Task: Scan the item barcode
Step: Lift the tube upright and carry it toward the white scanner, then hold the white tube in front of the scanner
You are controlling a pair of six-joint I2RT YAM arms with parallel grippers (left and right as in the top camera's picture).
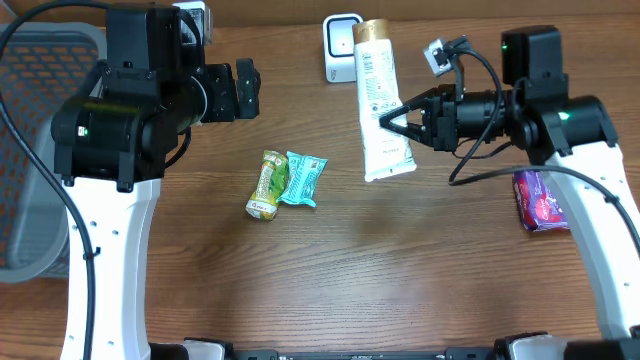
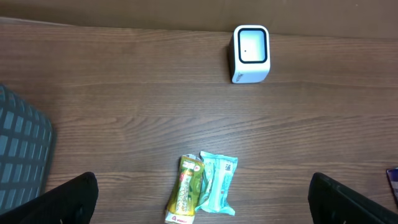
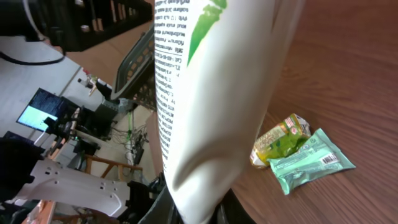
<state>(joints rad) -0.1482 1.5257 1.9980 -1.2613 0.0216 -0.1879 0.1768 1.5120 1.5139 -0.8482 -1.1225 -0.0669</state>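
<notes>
White tube [image 1: 380, 80] with a gold cap [image 1: 375, 30] is the thing to look at here. It sits in the upper middle of the overhead shot, running top to bottom with the cap end up. The right hand [image 1: 392, 120] comes in from the right side of the frame and is clamped on it, pinching the tube's edge a bit above the flat crimped end. From the right wrist cam the tube [image 3: 211, 93] fills the middle of the picture, small black print and a green mark facing the lens, and it looks to be held up off the wooden bench [image 1: 400, 280] rather than lying on it. The little white scanner [image 1: 343, 47] with the dark-rimmed face stands at the top of the overhead frame, just left of the cap end. Can't really tell if the two touch. Left hand [image 1: 233, 90] is in the upper left of the overhead view with its fingers spread wide and nothing between them, well apart from the tube. Its wrist cam just shows the scanner [image 2: 250, 54] near the top and two snack packs at the bottom. Those packs lie side by side, touching, in the middle of the bench: a yellow-green pack [image 1: 265, 185] and a teal pack [image 1: 303, 178]. A purple packet [image 1: 540, 200] lies at the right edge, and a grey basket [image 1: 30, 150] sits along the far left.
</notes>
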